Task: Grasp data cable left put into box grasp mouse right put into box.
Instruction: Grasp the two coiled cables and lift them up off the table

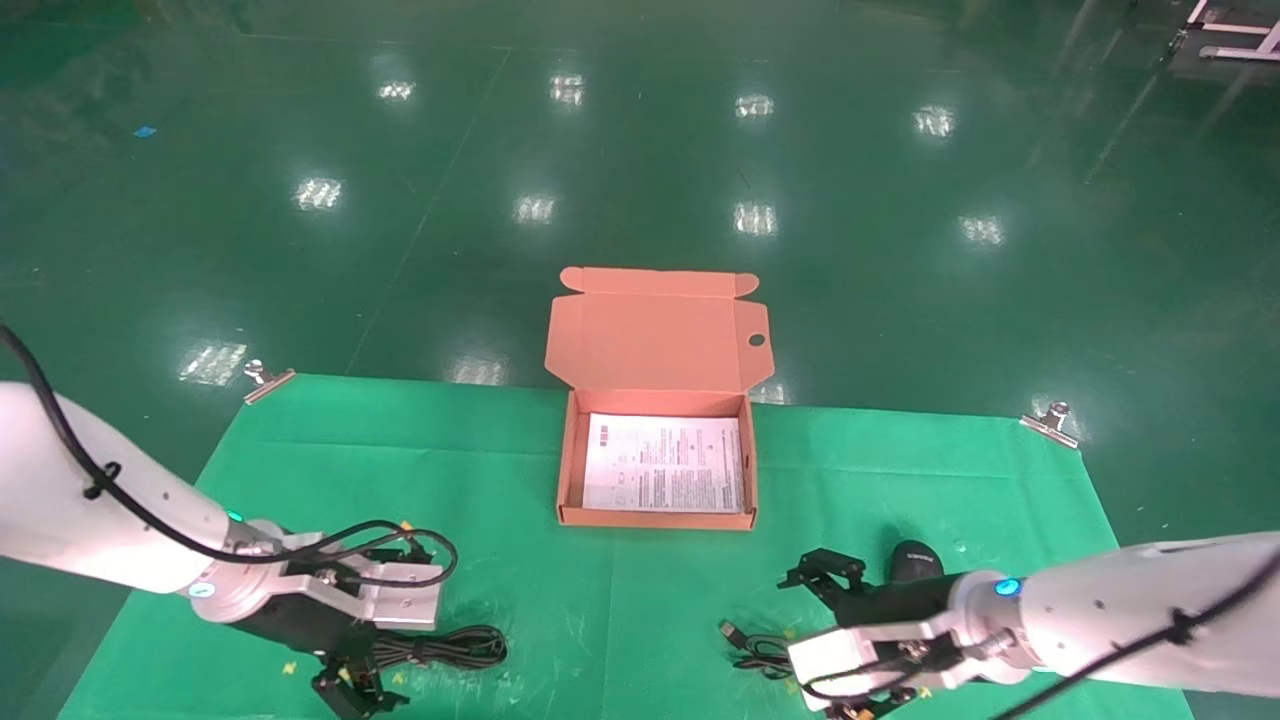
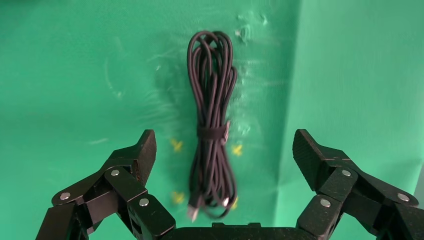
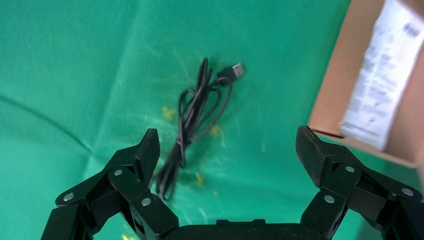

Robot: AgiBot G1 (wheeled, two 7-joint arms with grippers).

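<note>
Head view, left to right across the green-covered worktop [image 1: 300,440]. Left hand [image 2: 222,150]: low over the near left corner, fingers [image 2: 137,155] spread wide, holding nothing. Data cable [image 2: 212,125]: tied oval bundle lying flat just beside that hand, on its inner side; in the left wrist view its long axis runs straight out from the palm, midway between the two fingers, so the closing line crosses the bundle's narrow width near the tie. Left arm clearly the nearer. Box [image 1: 568,470]: centre, far side, lid flap up, a printed sheet [image 1: 665,463] on its floor, no cable or mouse inside. Mouse cord [image 3: 192,117]: loose loops with USB plug, near right of centre. Mouse [image 1: 915,560]: black, partly hidden behind the right hand [image 3: 227,150]. Right hand: wide, empty, above the cord.
</note>
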